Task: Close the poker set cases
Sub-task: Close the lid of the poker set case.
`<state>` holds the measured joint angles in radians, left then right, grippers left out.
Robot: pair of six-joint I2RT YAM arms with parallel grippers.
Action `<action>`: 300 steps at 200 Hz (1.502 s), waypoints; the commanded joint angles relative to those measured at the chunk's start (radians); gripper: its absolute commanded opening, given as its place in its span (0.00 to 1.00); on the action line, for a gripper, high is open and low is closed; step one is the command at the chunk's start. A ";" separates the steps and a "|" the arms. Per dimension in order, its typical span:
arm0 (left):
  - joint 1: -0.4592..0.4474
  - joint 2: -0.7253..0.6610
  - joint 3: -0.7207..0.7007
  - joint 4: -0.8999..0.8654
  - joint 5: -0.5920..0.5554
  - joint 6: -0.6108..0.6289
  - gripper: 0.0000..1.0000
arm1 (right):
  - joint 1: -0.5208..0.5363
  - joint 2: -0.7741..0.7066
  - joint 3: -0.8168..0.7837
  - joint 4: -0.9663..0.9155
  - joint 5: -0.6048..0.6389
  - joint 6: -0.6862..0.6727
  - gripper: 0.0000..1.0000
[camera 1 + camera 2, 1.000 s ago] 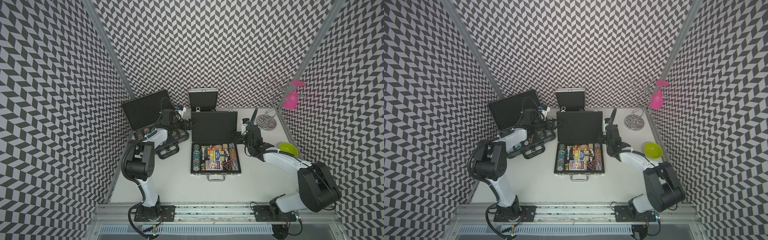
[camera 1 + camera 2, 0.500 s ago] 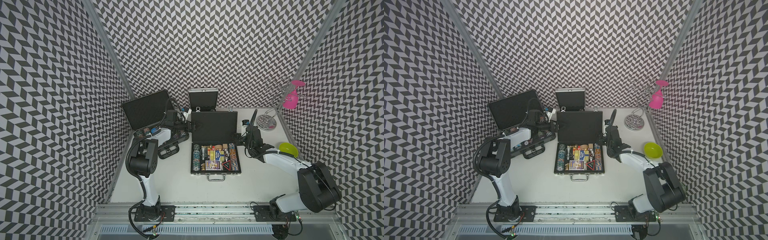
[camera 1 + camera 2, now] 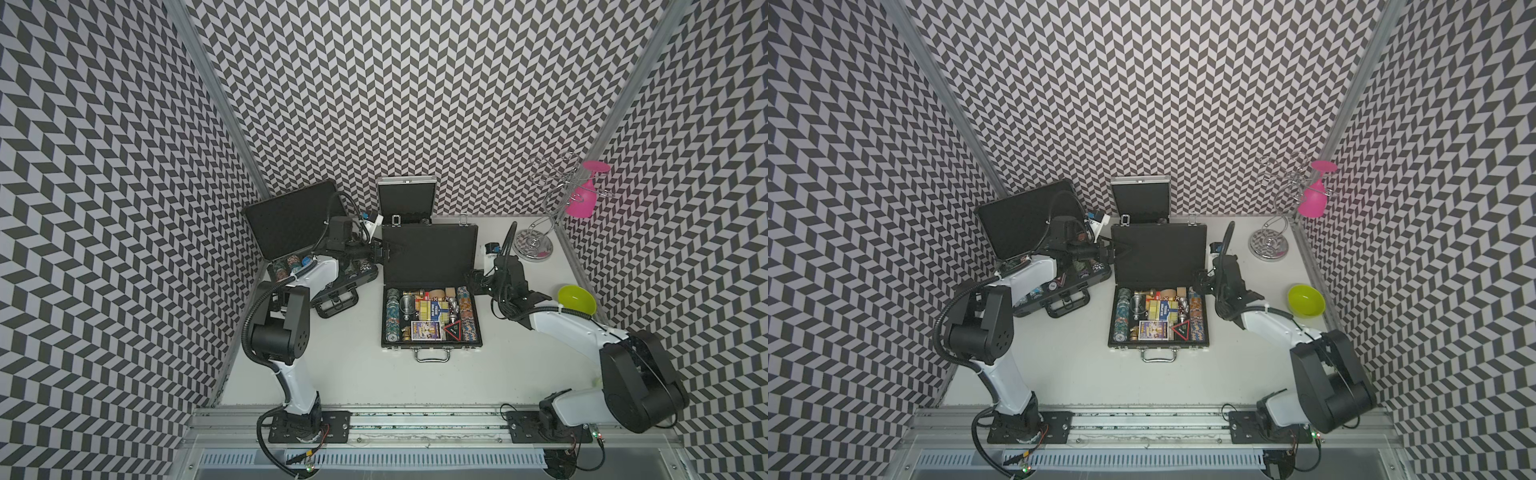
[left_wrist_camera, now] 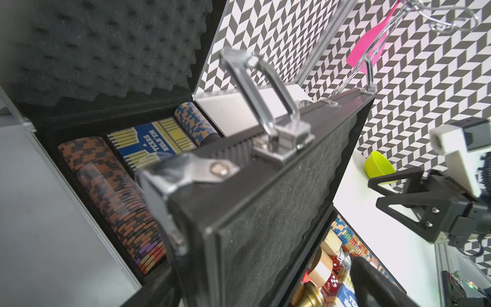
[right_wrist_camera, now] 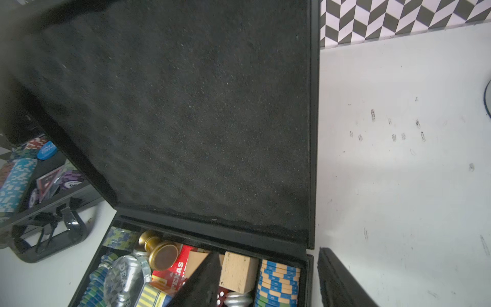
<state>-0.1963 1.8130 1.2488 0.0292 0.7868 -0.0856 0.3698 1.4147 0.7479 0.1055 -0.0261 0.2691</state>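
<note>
At your left the large ribbed black case (image 3: 291, 220) stands open; the left gripper (image 3: 1120, 251), jaws wide apart, is at the upright lid of the medium black case (image 3: 430, 253) at centre. Only the left wrist view shows chips (image 4: 114, 196) inside the open small silver case (image 4: 106, 53) behind. The right gripper (image 3: 477, 279), jaws apart, straddles the medium lid's right edge.
</note>
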 commanded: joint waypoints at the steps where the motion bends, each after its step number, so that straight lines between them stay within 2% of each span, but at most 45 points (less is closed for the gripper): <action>1: -0.009 -0.065 -0.026 0.016 0.024 0.017 0.98 | -0.005 -0.029 -0.014 0.003 0.040 0.053 0.59; 21: -0.012 -0.092 -0.047 0.020 0.026 0.010 0.98 | -0.006 -0.034 -0.030 -0.014 0.102 0.116 0.59; 64: -0.027 -0.154 -0.087 0.012 0.004 0.005 0.98 | -0.010 -0.090 -0.130 0.029 0.079 0.261 0.58; 128: -0.061 -0.245 -0.158 -0.009 -0.060 -0.014 0.99 | -0.082 -0.080 -0.182 0.135 -0.099 0.431 0.57; 204: -0.095 -0.344 -0.261 -0.030 -0.162 -0.045 0.99 | -0.093 -0.076 -0.154 0.163 -0.182 0.492 0.57; 267: -0.127 -0.416 -0.298 -0.107 -0.195 -0.033 0.99 | -0.138 -0.070 -0.172 0.193 -0.227 0.598 0.55; 300: -0.133 -0.469 -0.337 -0.131 -0.198 -0.044 0.99 | -0.146 -0.064 -0.170 0.208 -0.253 0.607 0.55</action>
<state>-0.3161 1.3968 0.9382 -0.0532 0.5812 -0.1215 0.2317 1.3434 0.5781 0.2401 -0.2516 0.8371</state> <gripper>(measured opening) 0.990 0.549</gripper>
